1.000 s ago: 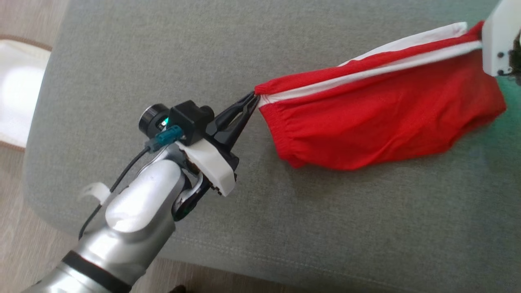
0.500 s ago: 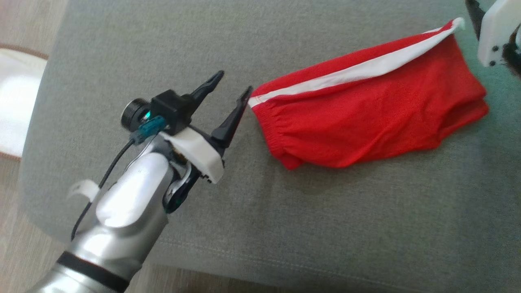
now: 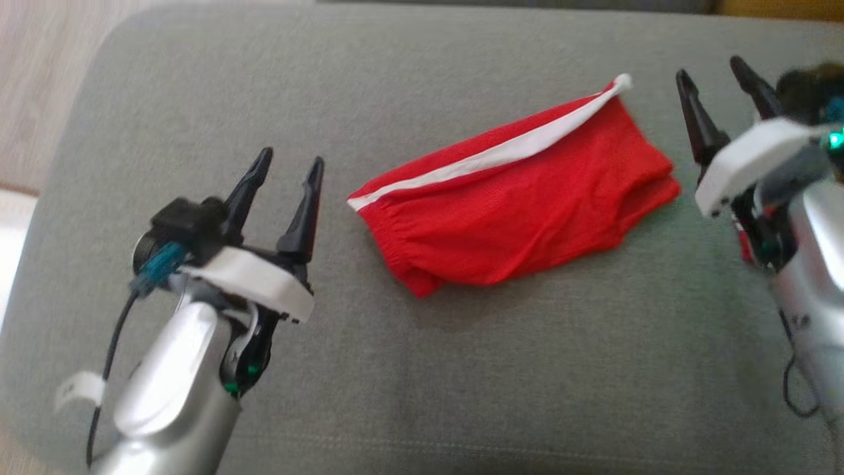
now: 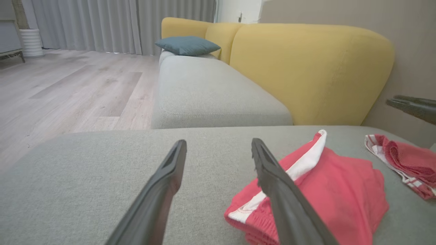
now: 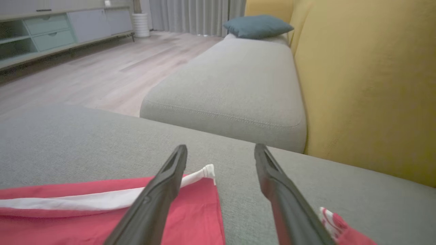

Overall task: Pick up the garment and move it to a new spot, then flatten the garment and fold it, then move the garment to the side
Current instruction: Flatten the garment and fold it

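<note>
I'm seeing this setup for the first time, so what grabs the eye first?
The bright red fabric garment with a white stripe lies in the middle of the grey fabric cushion. The left gripper and right gripper flank it, both open with dark fingers, neither touching it. Behind rises a mustard-yellow sofa backrest.

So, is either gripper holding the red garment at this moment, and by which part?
Nothing is held. The left gripper and right gripper stand open, clear of the red garment lying on the grey cushion.
</note>
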`<state>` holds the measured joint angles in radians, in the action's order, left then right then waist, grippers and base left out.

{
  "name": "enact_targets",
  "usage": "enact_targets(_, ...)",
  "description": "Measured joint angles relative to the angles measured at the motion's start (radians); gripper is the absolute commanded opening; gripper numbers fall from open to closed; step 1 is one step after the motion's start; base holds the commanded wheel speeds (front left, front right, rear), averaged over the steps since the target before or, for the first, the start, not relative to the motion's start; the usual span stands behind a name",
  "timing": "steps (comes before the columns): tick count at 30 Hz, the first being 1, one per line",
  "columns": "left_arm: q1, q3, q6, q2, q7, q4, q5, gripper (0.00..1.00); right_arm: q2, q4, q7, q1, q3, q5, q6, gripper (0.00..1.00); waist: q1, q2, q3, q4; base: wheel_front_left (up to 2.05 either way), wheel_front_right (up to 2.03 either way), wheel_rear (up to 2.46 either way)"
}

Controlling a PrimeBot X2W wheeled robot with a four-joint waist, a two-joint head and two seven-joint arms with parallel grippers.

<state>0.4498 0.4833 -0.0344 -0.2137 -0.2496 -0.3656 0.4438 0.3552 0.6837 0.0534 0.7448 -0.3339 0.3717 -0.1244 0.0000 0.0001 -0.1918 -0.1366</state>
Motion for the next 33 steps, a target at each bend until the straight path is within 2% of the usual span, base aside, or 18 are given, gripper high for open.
enact_targets(4,-0.078,-0.078,0.01,0.023,0.0,0.061,-0.016,1.0,-0.019,-0.056,-0.113,-0.104,0.06,-0.019,0.0,1.0,0.0,0.0,0.046,0.035,0.0,0.0,0.0)
enact_targets(11,-0.204,-0.198,0.025,0.081,0.0,0.132,-0.065,1.0,-0.114,-0.176,-0.232,-0.321,0.183,-0.122,0.0,1.0,0.0,0.0,0.115,0.084,0.0,0.0,0.0)
enact_targets(12,-0.238,-0.229,0.022,0.098,0.0,0.144,-0.081,1.0,-0.148,-0.222,-0.247,-0.379,0.213,-0.162,0.0,1.0,0.0,0.0,0.129,0.097,0.0,0.0,0.0)
enact_targets(19,-0.332,-0.308,-0.011,0.143,0.0,0.182,-0.131,1.0,-0.262,-0.349,-0.265,-0.56,0.28,-0.272,0.0,1.0,0.0,0.0,0.167,0.132,0.0,0.0,0.0)
enact_targets(26,-0.399,-0.34,-0.028,0.161,0.0,0.214,-0.166,1.0,-0.296,-0.393,-0.265,-0.675,0.308,-0.312,0.0,1.0,0.0,0.0,0.182,0.154,0.0,0.0,0.0)
enact_targets(33,-0.411,-0.346,-0.036,0.164,0.0,0.235,-0.184,1.0,-0.305,-0.414,-0.263,-0.679,0.31,-0.31,0.0,1.0,0.0,0.0,0.185,0.158,0.0,0.0,0.0)
